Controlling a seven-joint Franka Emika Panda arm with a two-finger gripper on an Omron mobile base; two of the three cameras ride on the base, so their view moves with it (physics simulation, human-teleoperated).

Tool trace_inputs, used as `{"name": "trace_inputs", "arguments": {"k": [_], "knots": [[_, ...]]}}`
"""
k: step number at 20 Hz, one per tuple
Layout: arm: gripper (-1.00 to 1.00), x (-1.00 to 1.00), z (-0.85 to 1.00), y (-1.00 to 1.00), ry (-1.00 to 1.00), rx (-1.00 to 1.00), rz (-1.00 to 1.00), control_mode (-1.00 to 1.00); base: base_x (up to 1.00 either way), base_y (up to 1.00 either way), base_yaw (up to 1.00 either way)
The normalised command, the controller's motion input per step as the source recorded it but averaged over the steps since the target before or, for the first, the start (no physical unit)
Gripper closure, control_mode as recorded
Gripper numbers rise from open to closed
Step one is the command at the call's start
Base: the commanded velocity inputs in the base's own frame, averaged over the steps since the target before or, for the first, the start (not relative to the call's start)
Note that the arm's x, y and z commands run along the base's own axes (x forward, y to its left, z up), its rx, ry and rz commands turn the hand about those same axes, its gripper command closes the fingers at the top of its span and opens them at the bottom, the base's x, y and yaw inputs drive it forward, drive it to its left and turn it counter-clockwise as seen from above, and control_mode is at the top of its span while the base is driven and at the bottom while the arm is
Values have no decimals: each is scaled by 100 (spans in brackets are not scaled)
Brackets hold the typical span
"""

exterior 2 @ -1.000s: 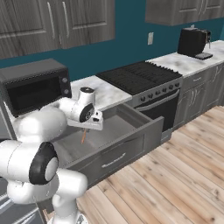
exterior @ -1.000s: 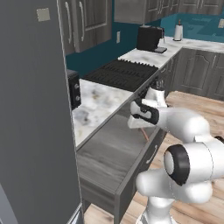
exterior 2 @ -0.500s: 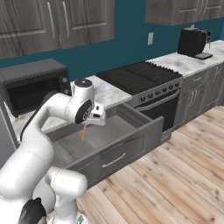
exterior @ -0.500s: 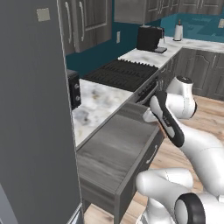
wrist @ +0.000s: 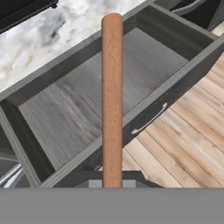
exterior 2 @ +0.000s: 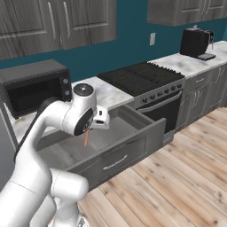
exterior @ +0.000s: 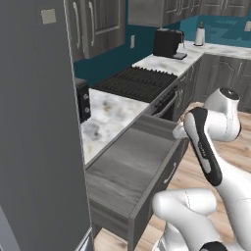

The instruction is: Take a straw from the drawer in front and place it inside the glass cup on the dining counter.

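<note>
Open drawer, straw held roughly level

- Thin reddish-brown straw: matt, faintly speckled.
- Wide dark grey drawer: matt wood-grain, slim silver metal handle.
- White-grey veined marble worktop: smooth.
- Light plank floor: wood.

We see the reddish-brown straw held roughly level above the open, dark grey wood-grain drawer.
</note>
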Motion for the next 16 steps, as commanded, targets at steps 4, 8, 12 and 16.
{"name": "trace_inputs", "arguments": {"k": [4,8,12,16], "knots": [[100,-30,3,-1,-9,0,-2,-100,0,0,0],[100,-6,0,0,-1,0,0,-100,0,0,0],[100,0,0,0,0,0,0,100,-86,-8,-9],[100,0,0,0,0,0,0,100,-96,-35,-45]]}}
